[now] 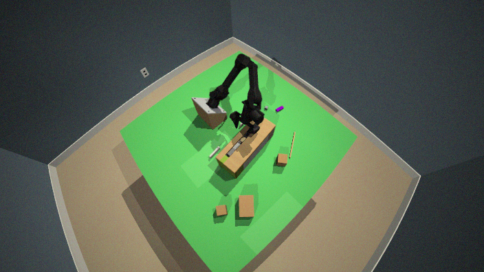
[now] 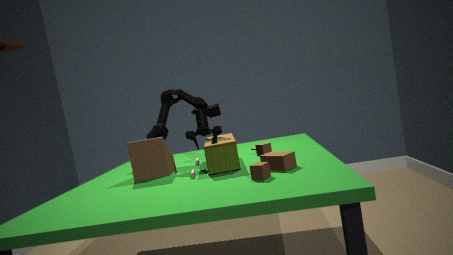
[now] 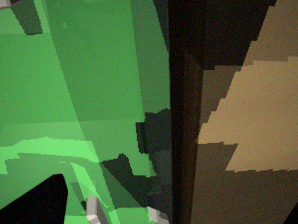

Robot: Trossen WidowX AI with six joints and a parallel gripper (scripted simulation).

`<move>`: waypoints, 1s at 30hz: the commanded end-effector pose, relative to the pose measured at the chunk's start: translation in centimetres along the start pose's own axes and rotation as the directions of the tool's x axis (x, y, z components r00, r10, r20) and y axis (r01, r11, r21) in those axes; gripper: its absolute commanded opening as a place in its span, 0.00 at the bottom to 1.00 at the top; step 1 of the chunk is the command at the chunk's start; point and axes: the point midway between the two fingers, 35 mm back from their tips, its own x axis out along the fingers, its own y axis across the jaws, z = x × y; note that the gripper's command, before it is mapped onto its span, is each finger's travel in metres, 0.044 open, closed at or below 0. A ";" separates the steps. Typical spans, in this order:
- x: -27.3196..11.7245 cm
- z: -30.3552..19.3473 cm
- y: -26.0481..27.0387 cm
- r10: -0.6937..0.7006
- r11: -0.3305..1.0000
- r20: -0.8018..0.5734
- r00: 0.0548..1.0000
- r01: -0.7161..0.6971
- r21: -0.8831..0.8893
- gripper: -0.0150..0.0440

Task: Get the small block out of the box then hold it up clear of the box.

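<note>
1. Top view: the box (image 1: 236,165) (image 2: 223,159) (image 3: 257,110) lies beneath the gripper (image 1: 245,126) (image 2: 206,145) (image 3: 177,200), its length running between one and two o'clock at one end and between seven and eight at the other.
2. The pincer is spread wide, with nothing between its fingers; one finger is at the roof slot (image 1: 234,149), the other hangs outside, towards nine o'clock.
3. The block is placed by the task on the shelf inside, but cannot be made out with certainty.
4. The step in hand is judged to be the entry of one finger through the slot, to slide the block. The finger should be centred on the slot and lowered straight, so that the roof is not pressed and the box is not shoved.
5. Before any push, the block and the open end should be identified; contact is best made from the pocket side, with a slow stroke along the slot.
6. The block's facing and long axis cannot be told; only the slot's line, parallel to the box's length, can be read.
</note>
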 end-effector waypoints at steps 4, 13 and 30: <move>0.3 0.1 0.0 0.000 1.000 0.001 1.000 0.000 0.000 0.93; 0.9 -1.5 0.1 0.001 1.000 0.000 1.000 -0.001 0.001 0.93; 2.1 -4.9 0.1 0.001 1.000 -0.002 1.000 -0.001 0.001 0.93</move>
